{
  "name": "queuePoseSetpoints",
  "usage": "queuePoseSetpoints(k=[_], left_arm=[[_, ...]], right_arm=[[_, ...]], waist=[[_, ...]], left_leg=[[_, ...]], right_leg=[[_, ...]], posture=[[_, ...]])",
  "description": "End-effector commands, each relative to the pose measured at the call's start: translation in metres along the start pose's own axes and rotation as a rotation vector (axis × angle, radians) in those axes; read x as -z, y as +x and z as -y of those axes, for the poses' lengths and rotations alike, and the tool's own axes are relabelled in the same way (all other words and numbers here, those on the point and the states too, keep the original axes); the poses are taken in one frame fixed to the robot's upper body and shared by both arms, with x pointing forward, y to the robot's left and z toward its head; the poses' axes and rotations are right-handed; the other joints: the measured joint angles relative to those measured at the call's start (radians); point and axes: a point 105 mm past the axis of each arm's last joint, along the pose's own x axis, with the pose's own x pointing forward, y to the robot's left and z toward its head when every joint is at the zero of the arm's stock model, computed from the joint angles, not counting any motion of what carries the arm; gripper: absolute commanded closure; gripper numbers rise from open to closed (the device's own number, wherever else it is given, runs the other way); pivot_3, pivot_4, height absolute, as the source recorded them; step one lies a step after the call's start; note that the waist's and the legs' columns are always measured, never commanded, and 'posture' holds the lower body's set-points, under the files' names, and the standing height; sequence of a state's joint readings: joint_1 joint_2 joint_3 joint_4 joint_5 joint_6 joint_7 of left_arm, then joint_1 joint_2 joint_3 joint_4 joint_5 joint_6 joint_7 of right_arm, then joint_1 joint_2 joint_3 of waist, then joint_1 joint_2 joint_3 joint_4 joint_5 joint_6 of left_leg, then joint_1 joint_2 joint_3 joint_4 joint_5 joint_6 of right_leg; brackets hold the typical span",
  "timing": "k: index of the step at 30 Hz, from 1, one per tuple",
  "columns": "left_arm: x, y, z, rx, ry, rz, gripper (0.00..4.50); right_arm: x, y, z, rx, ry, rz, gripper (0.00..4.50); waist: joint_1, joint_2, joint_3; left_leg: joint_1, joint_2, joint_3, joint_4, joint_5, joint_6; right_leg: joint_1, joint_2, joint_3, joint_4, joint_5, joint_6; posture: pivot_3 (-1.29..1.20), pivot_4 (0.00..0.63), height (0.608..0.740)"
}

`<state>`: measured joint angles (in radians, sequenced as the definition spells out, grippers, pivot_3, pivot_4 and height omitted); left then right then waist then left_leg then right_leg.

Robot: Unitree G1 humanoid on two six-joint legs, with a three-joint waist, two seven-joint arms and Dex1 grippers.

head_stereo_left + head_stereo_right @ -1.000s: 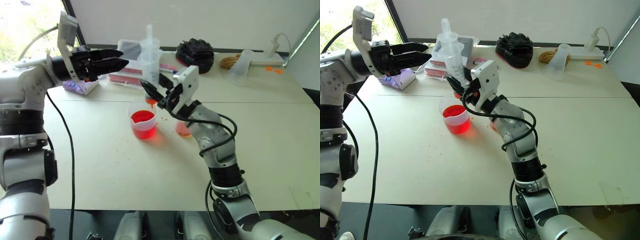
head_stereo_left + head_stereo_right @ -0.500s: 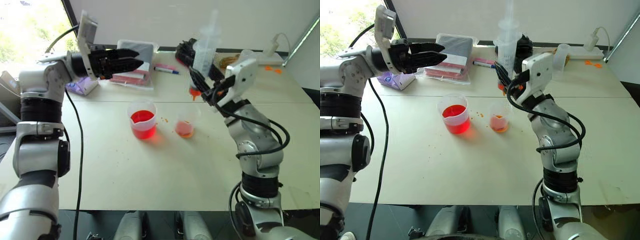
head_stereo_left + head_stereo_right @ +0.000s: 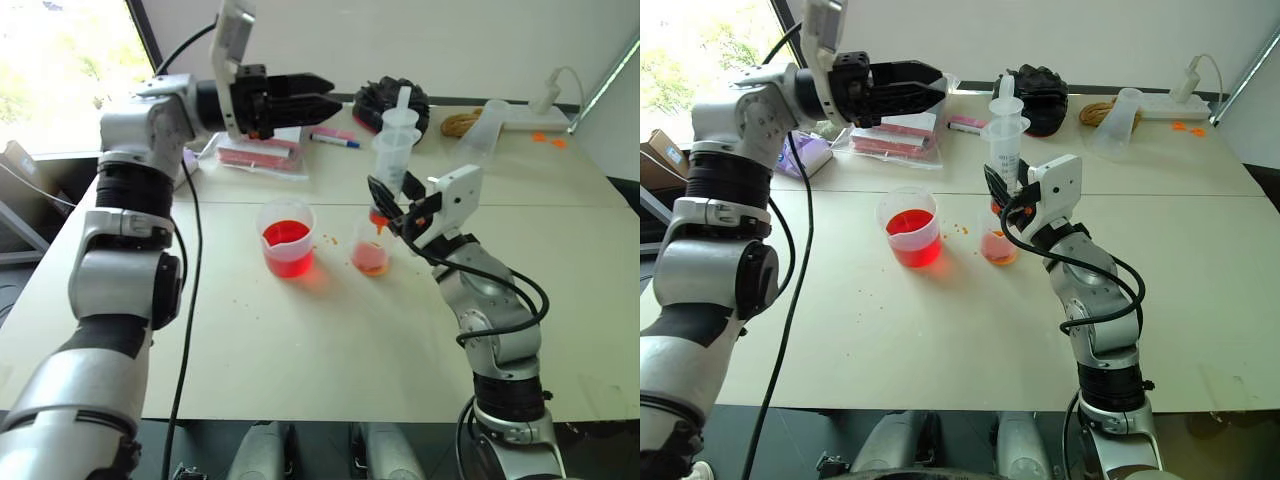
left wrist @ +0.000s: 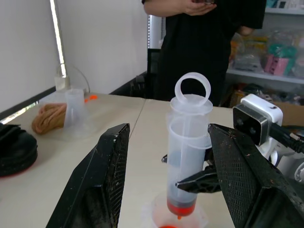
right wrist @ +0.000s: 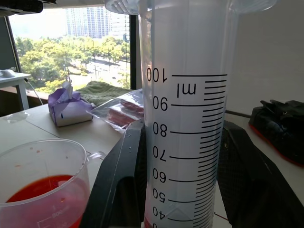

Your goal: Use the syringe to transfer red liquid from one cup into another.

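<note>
My right gripper (image 3: 383,202) is shut on the barrel of the syringe (image 3: 395,152), which stands upright with its white plunger partly out. The syringe's orange tip hangs just over the mouth of the smaller cup (image 3: 370,252), which has pale orange liquid at its base. A little red shows at the bottom of the barrel (image 4: 181,207). To its left stands the wider lipped beaker (image 3: 287,236) with deep red liquid (image 3: 284,238). My left gripper (image 3: 330,92) is open, level, pointing right, above the table and left of the plunger top. In the left wrist view the syringe (image 4: 188,147) stands between its fingers (image 4: 102,180).
At the back of the table lie a marker pen (image 3: 333,140), a clear packet with red items (image 3: 262,155), a black bundle (image 3: 392,98), coiled rope (image 3: 459,122), an upturned clear cup (image 3: 483,125) and a purple tissue pack (image 3: 805,155). A person in black (image 4: 209,42) stands beyond the table.
My right gripper carried the syringe from above the beaker to the right, then lowered it over the smaller cup. My left gripper swung right toward the plunger top, staying open.
</note>
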<state>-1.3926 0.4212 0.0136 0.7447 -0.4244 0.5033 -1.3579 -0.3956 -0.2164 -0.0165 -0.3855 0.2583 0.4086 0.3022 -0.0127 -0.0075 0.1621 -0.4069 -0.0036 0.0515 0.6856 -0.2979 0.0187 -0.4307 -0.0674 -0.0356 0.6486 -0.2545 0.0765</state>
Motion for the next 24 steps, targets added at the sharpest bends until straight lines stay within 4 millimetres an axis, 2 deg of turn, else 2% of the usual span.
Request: queuePoseSetpoints(k=[1, 7, 24], left_arm=[[-0.020, 0.014, 0.009, 0.071, 0.053, 0.031, 1.78], [-0.024, 0.026, 0.025, 0.189, 0.026, 0.041, 1.78], [0.001, 0.054, 0.032, 0.241, 0.005, -0.023, 1.78]], right_arm=[[-0.011, -0.001, 0.001, 0.003, -0.019, 0.052, 3.12], [-0.011, -0.001, 0.003, 0.006, -0.028, 0.052, 3.12], [-0.012, -0.001, 0.005, 0.004, -0.037, 0.051, 3.12]], waist=[[-0.003, 0.000, 0.000], [-0.003, 0.000, 0.000], [0.000, 0.000, 0.000]], left_leg=[[0.000, 0.000, 0.000, 0.000, 0.000, 0.000], [0.000, 0.001, 0.000, 0.000, 0.000, 0.001], [0.000, 0.001, 0.000, 0.000, 0.000, 0.001]], right_leg=[[0.000, 0.000, 0.000, 0.000, 0.000, 0.000], [0.000, 0.001, 0.001, 0.000, 0.000, 0.000], [0.000, 0.001, 0.001, 0.000, 0.000, 0.000]], posture=[[0.00, 0.150, 0.740], [0.00, 0.150, 0.740], [0.00, 0.150, 0.740]])
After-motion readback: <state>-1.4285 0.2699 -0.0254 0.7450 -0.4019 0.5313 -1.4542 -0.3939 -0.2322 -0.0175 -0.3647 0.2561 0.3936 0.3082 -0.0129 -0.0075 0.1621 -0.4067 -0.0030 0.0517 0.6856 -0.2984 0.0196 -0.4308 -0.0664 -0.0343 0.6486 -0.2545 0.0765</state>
